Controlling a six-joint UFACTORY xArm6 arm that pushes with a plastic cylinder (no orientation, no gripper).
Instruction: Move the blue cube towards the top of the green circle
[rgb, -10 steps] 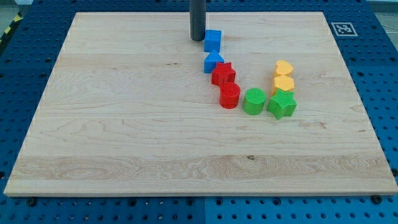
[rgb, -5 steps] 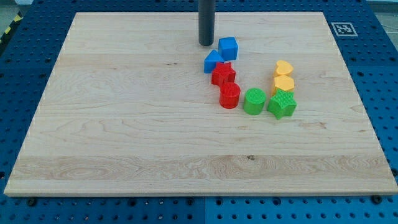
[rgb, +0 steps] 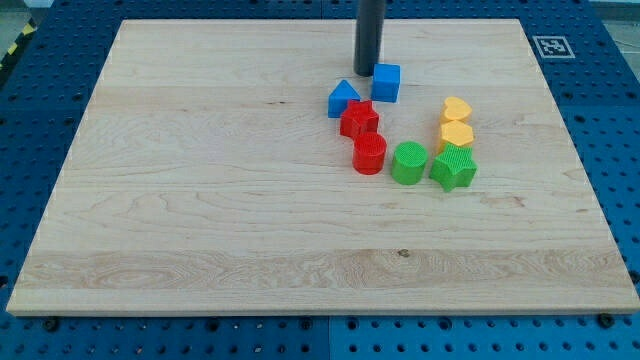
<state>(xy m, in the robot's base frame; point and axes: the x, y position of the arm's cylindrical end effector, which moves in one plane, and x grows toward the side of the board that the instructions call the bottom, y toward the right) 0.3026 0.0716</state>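
Note:
The blue cube (rgb: 387, 82) sits on the wooden board (rgb: 200, 200) near the view's top centre. My tip (rgb: 367, 72) is just to the cube's left, touching or almost touching it. The green circle (rgb: 408, 163) lies below the cube and slightly to the right, with a gap of bare board between them.
A blue triangular block (rgb: 343, 98) lies left of the cube. A red star block (rgb: 359, 119) and a red cylinder (rgb: 369, 153) sit left of the green circle. A green star block (rgb: 454, 167) and two yellow blocks (rgb: 456, 122) sit to its right.
My tip has moved to the right and slightly down. It has pushed the blue cube right and down, closer to the spot above the green circle. The other blocks have not moved.

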